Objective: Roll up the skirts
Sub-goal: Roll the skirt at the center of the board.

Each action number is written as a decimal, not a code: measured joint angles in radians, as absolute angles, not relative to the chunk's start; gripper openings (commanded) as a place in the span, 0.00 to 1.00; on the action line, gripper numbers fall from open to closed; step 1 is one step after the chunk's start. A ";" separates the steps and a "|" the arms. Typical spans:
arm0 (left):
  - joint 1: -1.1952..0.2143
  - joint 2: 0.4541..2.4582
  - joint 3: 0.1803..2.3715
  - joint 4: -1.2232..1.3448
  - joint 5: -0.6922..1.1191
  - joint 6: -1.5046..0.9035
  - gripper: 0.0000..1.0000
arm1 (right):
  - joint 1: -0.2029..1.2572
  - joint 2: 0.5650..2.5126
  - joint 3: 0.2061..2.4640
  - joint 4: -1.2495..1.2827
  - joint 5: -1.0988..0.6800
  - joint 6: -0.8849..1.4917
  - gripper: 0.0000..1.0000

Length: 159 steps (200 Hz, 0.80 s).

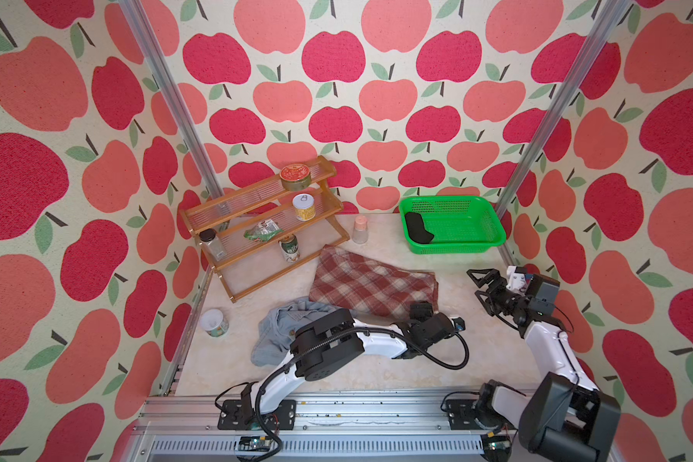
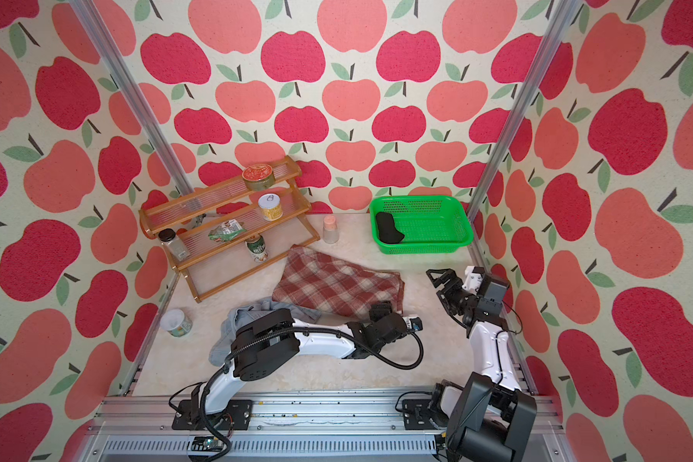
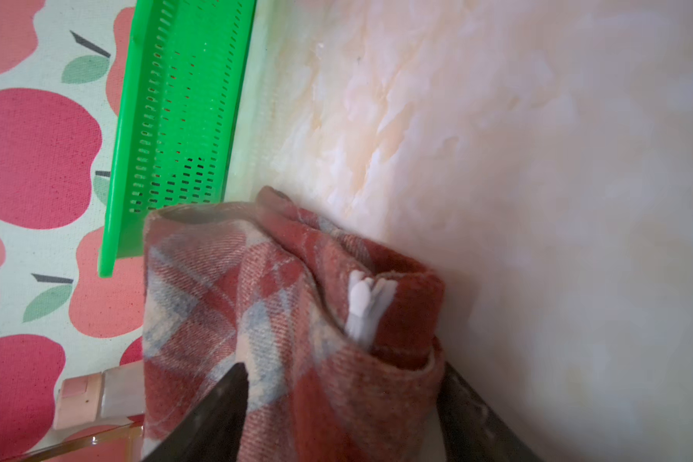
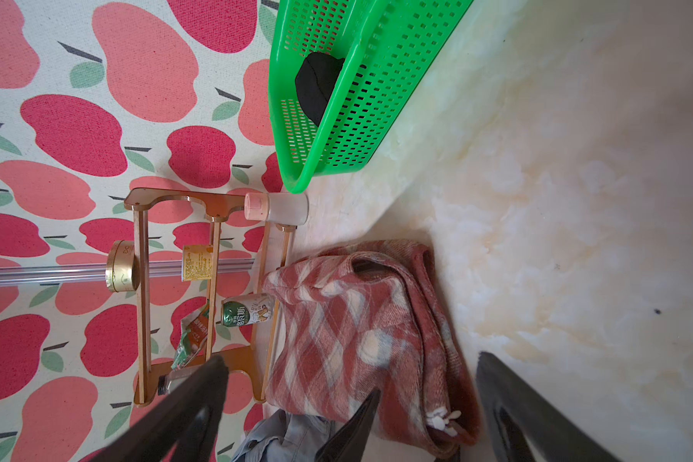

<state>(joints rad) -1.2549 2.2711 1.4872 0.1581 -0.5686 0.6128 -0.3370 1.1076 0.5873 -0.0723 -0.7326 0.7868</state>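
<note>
The red-brown and cream plaid skirt (image 1: 369, 284) lies spread mid-table; its near right corner is folded over. My left gripper (image 3: 339, 372) sits at that corner with a finger on each side of the thick fold, still open but closing on the cloth. The light blue denim skirt (image 1: 277, 324) is crumpled just left of it, partly under my left arm. The black skirt (image 1: 417, 228) lies rolled inside the green basket (image 1: 457, 250). My right gripper (image 1: 475, 286) hovers open to the right of the plaid skirt (image 4: 349, 320), holding nothing.
A wooden tiered rack (image 1: 257, 224) with cans and a jar stands at the back left. A pink-capped bottle (image 1: 360, 229) stands between rack and basket. A white cup (image 1: 213, 322) sits near the left edge. Apple-print walls close in three sides.
</note>
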 measured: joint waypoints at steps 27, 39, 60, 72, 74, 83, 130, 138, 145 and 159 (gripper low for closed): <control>-1.255 2.335 1.541 0.143 -0.586 0.620 0.00 | -0.337 1.108 0.587 -0.079 -0.730 0.783 0.99; -1.255 2.340 1.552 0.142 -0.603 0.617 0.00 | -0.337 1.107 0.587 -0.081 -0.724 0.778 0.99; -1.249 2.337 1.548 0.145 -0.618 0.580 0.00 | -0.346 1.105 0.587 -0.086 -0.719 0.772 0.99; -1.244 2.312 1.516 0.153 -0.615 0.530 0.00 | -0.350 1.103 0.587 -0.087 -0.716 0.771 0.99; -1.243 2.305 1.507 0.154 -0.613 0.517 0.00 | -0.350 1.103 0.587 -0.087 -0.716 0.771 0.99; -1.238 2.261 1.464 0.147 -0.609 0.464 0.00 | -0.350 1.103 0.587 -0.086 -0.716 0.771 0.99; -1.132 1.903 1.264 0.105 -0.511 -0.005 0.00 | -0.345 1.103 0.572 -0.006 -0.759 0.817 0.98; -1.099 1.848 1.220 0.112 -0.496 -0.088 0.00 | -0.336 1.103 0.572 -0.001 -0.762 0.817 0.98; -1.072 1.806 1.177 0.118 -0.487 -0.158 0.00 | -0.319 1.103 0.572 0.000 -0.762 0.816 0.97; -1.028 1.757 1.100 0.127 -0.479 -0.280 0.00 | -0.271 1.101 0.572 -0.005 -0.757 0.802 0.97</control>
<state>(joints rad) -1.0283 1.7569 1.0996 0.1272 -0.4786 -0.2798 -0.2707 1.1011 0.5716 -0.0048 -0.7574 0.8024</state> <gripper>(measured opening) 0.069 0.975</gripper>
